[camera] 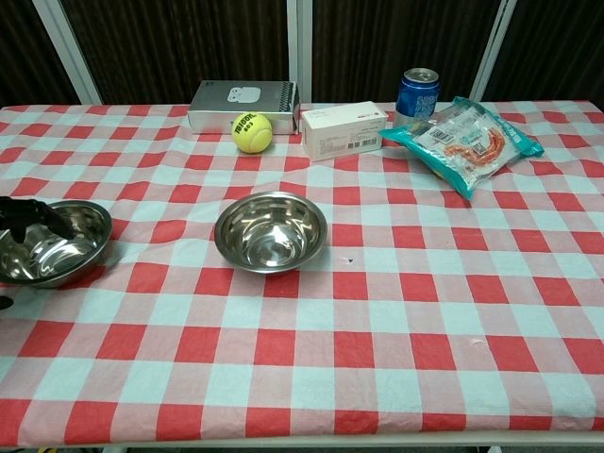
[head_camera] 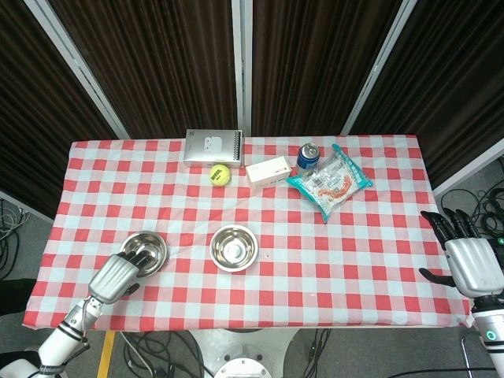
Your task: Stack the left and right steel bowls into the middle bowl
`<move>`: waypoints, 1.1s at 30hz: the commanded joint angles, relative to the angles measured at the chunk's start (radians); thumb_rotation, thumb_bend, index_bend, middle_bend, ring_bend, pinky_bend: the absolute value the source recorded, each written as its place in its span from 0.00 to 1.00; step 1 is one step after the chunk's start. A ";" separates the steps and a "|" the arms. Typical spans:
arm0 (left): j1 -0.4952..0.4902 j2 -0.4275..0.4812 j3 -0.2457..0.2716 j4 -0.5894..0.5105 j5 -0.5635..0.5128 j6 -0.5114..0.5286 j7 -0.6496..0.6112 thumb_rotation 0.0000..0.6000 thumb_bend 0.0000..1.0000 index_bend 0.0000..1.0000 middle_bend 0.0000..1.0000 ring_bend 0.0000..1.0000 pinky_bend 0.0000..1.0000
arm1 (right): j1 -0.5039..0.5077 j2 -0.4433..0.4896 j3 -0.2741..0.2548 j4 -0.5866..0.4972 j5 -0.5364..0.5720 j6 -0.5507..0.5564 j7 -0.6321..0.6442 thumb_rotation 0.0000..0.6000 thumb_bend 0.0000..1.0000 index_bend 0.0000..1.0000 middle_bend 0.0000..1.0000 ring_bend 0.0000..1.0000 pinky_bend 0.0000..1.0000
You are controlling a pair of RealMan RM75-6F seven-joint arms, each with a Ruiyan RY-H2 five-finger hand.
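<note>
Left hand: the left hand (head_camera: 118,273), silver-backed with dark fingers (head_camera: 142,256), reaches over the near rim of the left steel bowl (head_camera: 147,250); fingers apart, nothing gripped.
Right hand: the right hand (head_camera: 465,256) hangs off the surface's right edge, fingers spread, holding nothing.
Middle steel bowl (head_camera: 234,247): round, shiny, alone at centre.
Surface (head_camera: 346,260): red-and-white checked cloth.

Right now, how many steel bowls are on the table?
2: the left bowl under the left hand, and the middle bowl near the table's center. No right bowl shows.
</note>
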 commanded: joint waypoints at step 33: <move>-0.014 -0.067 0.018 0.144 -0.047 -0.008 0.054 1.00 0.26 0.48 0.51 0.82 0.89 | -0.008 -0.014 0.038 0.025 0.045 -0.063 0.010 1.00 0.04 0.08 0.13 0.04 0.00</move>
